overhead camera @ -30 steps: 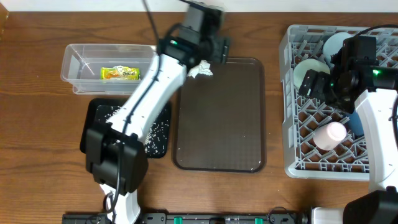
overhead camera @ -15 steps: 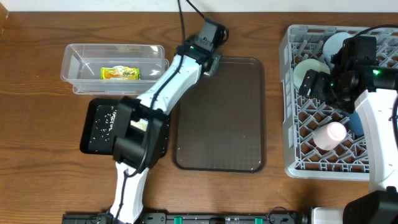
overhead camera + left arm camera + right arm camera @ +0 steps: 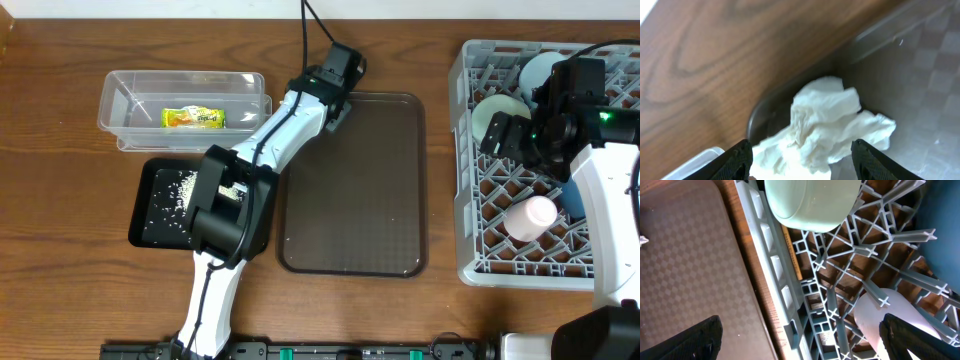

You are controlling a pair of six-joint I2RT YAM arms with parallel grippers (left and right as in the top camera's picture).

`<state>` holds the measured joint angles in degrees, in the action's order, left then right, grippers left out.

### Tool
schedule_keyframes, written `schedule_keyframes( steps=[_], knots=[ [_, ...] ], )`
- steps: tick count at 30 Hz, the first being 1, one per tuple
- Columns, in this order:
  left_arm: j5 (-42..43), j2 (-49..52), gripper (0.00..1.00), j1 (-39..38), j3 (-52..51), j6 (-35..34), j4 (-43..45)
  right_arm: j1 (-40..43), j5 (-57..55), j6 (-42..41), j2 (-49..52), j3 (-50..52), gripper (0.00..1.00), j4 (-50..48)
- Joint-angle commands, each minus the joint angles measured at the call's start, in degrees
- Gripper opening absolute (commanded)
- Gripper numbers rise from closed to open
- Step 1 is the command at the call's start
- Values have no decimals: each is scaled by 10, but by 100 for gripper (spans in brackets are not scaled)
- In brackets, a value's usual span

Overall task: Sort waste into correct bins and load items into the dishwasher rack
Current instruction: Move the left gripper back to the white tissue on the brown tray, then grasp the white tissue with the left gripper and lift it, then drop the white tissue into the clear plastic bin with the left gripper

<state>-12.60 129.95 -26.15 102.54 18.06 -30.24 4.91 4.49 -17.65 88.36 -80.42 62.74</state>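
The crumpled white napkin (image 3: 830, 120) lies in the back-left corner of the brown serving tray (image 3: 360, 190). My left gripper (image 3: 336, 100) is low over it and open, with the napkin between its fingers (image 3: 740, 160); the overhead view hides the napkin. The clear tub (image 3: 120, 105) holds the yellow-green wrapper (image 3: 193, 118). The black tray (image 3: 150, 230) holds rice grains (image 3: 180, 185). The grey rack (image 3: 480, 200) holds the light-blue bowl (image 3: 540, 70), mint bowl (image 3: 495, 112), pink cup (image 3: 530, 215) and dark-blue bowl (image 3: 575, 195). My right gripper (image 3: 510, 140) hangs open and empty above the rack.
The brown serving tray lies between the bins and the rack, with only the napkin on it. In the right wrist view the mint bowl (image 3: 810, 200) and pink cup (image 3: 890, 315) sit among the rack pegs, close to the rack's left wall (image 3: 770, 275).
My left arm has swung and lowered its gripper onto the napkin, which the overhead view no longer shows. The right arm has not moved.
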Motion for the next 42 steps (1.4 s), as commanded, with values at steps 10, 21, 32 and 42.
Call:
schedule_keyframes(
  steps=[10, 21, 32, 42],
  knots=[
    [30, 28, 49, 21, -1, -12, -7, 0, 0, -7, -5, -1, 99, -1],
    [23, -56, 6, -8, -1, -15, -9, 0, 0, -7, -5, -1, 99, -1],
    [-112, -177, 6, 54, -1, -167, -52, 0, 0, -7, -5, -1, 99, -1],
    [-50, -178, 6, 196, -1, -354, -103, 0, 0, -7, -5, -1, 99, -1]
  ],
)
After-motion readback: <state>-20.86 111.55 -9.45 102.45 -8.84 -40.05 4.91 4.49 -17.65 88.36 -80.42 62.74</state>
